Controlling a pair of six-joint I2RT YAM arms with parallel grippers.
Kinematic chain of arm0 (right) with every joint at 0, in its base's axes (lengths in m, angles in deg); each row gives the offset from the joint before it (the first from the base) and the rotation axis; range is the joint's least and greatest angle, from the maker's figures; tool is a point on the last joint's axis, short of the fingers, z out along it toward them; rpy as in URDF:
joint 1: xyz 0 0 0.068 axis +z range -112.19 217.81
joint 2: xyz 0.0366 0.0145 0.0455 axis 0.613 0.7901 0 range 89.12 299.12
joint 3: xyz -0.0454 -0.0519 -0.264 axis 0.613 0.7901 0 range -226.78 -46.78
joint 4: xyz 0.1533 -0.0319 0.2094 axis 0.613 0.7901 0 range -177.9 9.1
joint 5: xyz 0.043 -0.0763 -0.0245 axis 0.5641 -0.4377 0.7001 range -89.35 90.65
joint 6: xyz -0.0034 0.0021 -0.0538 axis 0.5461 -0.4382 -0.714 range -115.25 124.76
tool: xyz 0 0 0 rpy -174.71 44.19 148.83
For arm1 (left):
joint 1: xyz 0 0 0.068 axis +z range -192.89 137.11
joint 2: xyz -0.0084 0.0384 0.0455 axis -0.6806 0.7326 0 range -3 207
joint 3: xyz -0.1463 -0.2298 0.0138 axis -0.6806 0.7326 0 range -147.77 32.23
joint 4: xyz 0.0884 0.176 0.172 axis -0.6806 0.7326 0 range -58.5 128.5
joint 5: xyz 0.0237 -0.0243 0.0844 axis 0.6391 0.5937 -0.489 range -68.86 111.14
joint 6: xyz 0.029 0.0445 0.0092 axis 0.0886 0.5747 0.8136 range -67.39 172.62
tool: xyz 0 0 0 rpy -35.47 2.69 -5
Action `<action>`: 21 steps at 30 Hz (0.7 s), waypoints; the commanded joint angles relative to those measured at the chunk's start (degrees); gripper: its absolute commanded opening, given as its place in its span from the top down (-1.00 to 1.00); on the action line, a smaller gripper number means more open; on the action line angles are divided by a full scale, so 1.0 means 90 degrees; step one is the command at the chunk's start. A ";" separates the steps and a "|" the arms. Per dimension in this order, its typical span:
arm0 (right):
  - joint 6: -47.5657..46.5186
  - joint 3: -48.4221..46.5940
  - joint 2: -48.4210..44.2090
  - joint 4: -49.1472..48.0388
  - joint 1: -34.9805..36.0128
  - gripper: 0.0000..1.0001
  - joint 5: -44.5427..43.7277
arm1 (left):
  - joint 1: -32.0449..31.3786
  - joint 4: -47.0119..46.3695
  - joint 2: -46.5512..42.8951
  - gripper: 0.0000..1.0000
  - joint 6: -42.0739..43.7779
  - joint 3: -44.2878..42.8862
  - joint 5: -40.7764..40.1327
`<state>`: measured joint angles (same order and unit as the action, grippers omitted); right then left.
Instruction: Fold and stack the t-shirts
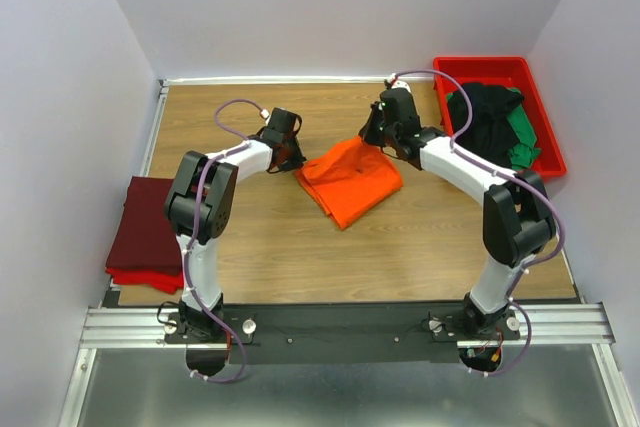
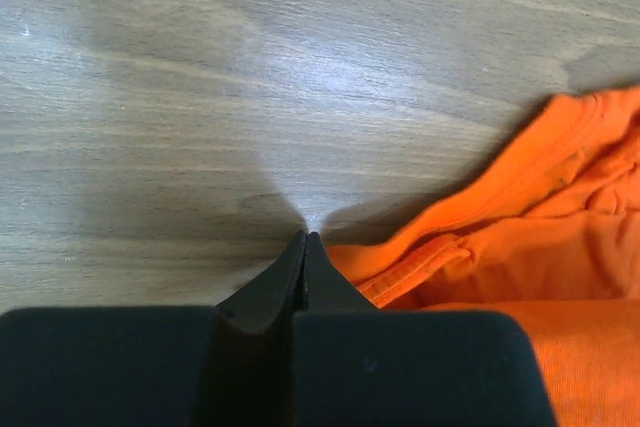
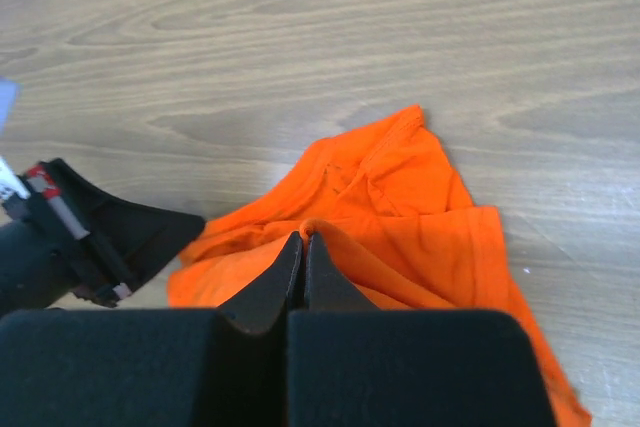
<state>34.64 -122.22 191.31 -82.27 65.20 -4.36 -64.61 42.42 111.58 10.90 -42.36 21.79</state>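
At the lower left of the top view, a folded maroon shirt (image 1: 150,217) lies on a red shirt (image 1: 140,278) by the table (image 1: 400,257) edge. In mid-frame the orange shirt (image 1: 350,185) sits crumpled. The left gripper (image 2: 308,239) is closed at its left corner (cloth just beside the tips, none seen between). The right gripper (image 3: 303,239) pinches a raised fold. At the upper right, a red tray (image 1: 480,63) holds a black shirt (image 1: 490,117) and a green shirt (image 1: 522,139)
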 commanded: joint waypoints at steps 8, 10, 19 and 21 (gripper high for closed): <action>-0.0127 -0.0709 0.0705 -0.0137 0.0042 0.99 0.0225 | -0.0097 0.0154 0.0130 0.98 0.0104 -0.0189 -0.0120; -0.0196 -0.0875 0.1037 -0.0127 0.0052 0.99 0.0274 | -0.0146 0.0144 0.0071 0.98 0.0055 -0.0092 -0.0130; -0.0381 -0.1442 0.1984 -0.0118 0.0071 0.92 0.0518 | -0.0663 -0.0675 -0.0778 0.98 -0.0892 0.1458 0.0212; -0.0479 -0.1471 0.2024 -0.0118 0.0100 0.90 0.0811 | -0.0906 -0.0841 -0.1041 0.98 -0.1164 0.1743 0.0250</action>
<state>32.66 -133.26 207.90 -82.80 65.51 -0.82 -69.18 36.28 105.53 5.33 -31.61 22.42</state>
